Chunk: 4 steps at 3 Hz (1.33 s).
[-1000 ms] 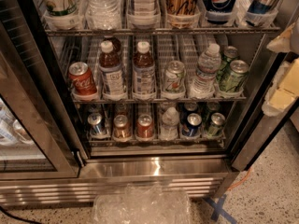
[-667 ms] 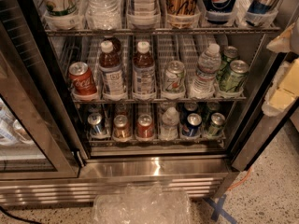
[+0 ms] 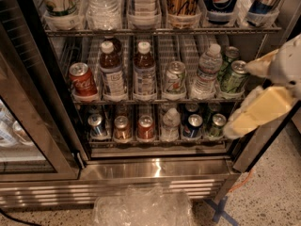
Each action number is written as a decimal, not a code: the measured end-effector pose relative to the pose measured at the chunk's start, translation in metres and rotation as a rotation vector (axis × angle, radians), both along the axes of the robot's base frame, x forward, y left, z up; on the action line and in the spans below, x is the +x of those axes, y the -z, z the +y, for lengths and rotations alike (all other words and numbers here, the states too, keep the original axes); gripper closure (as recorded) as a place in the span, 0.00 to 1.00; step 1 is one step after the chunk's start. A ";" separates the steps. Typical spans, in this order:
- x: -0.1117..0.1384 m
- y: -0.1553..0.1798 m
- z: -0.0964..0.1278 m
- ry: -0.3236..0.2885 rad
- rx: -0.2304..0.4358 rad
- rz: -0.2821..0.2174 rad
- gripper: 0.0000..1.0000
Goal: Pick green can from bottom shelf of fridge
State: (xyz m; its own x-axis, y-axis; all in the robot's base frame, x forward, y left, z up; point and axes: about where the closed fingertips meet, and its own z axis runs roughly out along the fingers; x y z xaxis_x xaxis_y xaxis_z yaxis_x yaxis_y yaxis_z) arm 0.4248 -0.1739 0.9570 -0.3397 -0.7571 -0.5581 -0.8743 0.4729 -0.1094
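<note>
The fridge [image 3: 155, 169] stands open, seen from the front and above. Its bottom shelf [image 3: 160, 142] holds a row of small cans. The green can [image 3: 217, 125], dark green with a silver top, stands at the right end of that row, next to a dark-blue can [image 3: 193, 126]. My gripper [image 3: 240, 99] comes in from the right edge, in front of the fridge's right side, just right of and slightly above the green can. Its yellowish fingers [image 3: 258, 109] are spread apart and hold nothing.
The bottom row also has a blue can [image 3: 97, 126], a brown can [image 3: 122, 128], a red can [image 3: 146, 127] and a small water bottle [image 3: 170, 124]. The rack above holds a Coke can [image 3: 83, 81], bottles and pale green cans [image 3: 233, 76]. The glass door [image 3: 28, 126] stands at left. Crumpled plastic [image 3: 143, 208] lies on the floor.
My gripper has moved left from the right edge, further into view and lower, toward the right end of the lower racks. The cans and bottles have not moved.
</note>
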 end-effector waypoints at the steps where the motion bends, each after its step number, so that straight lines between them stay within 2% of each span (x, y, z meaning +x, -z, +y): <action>1: -0.022 0.017 0.051 0.048 0.145 -0.019 0.00; 2: -0.020 0.040 0.058 0.087 0.184 -0.004 0.00; 3: -0.020 0.040 0.058 0.087 0.182 -0.004 0.00; 4: -0.025 0.061 0.068 0.128 0.233 -0.016 0.00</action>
